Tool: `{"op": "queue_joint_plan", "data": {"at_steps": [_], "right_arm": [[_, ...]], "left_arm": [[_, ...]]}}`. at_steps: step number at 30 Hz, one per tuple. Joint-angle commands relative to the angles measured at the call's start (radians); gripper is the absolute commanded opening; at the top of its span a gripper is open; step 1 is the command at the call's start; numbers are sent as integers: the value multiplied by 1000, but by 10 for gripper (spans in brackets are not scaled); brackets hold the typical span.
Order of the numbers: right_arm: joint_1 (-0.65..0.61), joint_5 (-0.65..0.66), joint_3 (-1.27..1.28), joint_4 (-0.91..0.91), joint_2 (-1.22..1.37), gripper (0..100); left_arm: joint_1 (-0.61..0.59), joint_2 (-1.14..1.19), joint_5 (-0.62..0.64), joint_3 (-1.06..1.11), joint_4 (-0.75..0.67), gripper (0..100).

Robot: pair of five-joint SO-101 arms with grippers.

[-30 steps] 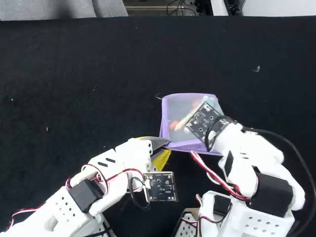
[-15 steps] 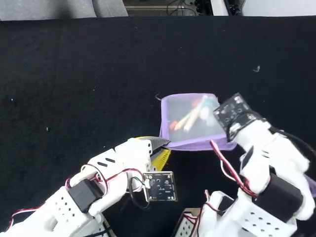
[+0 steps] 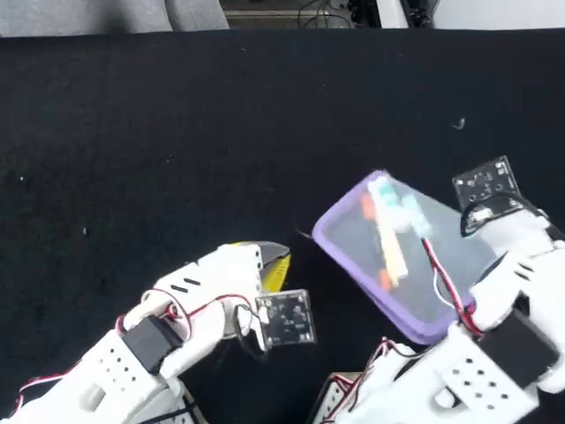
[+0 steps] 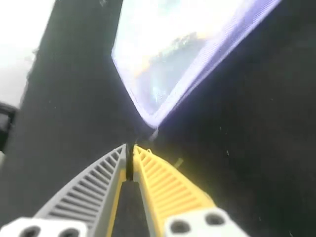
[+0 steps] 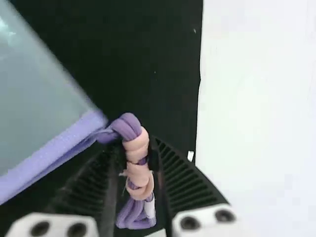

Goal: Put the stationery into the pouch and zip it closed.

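The clear purple-edged pouch [image 3: 402, 256] is held up, tilted, over the right of the table, with orange and teal stationery [image 3: 388, 221] inside. In the right wrist view my right gripper [image 5: 132, 145] is shut on the pouch's purple-and-peach wrist loop [image 5: 133, 148] at one end, next to the clear pouch wall [image 5: 39, 98]. My left gripper [image 3: 281, 256], grey and yellow, sits shut a short way from the pouch's other corner [image 4: 148, 116]. A small zipper tab [image 4: 154, 134] shows just beyond the left gripper [image 4: 129, 149] tips; I cannot tell if they touch it.
Black cloth covers the table [image 3: 177, 132]. Its right edge [image 5: 201, 74] runs close beside my right gripper, with white floor [image 5: 256, 98] past it. Both arm bodies [image 3: 159, 336] crowd the front edge. The far and left parts of the table lie open.
My right arm has swung right and carried the pouch with it, turning it diagonal. The pouch corner has pulled away from my left gripper, which moved only slightly.
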Motion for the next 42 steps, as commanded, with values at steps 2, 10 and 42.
{"op": "queue_joint_plan", "data": {"at_steps": [2,10,42], "right_arm": [[0,8,-8,-28,-13,11],[-114,3,81,-28,-15,11],[-919,-551,466,-296,-13,318]], "left_arm": [[-13,-6,12,-28,-3,28],[-33,-6,14,22,-121,30],[-171,-8,117,39,-278,30]]}}
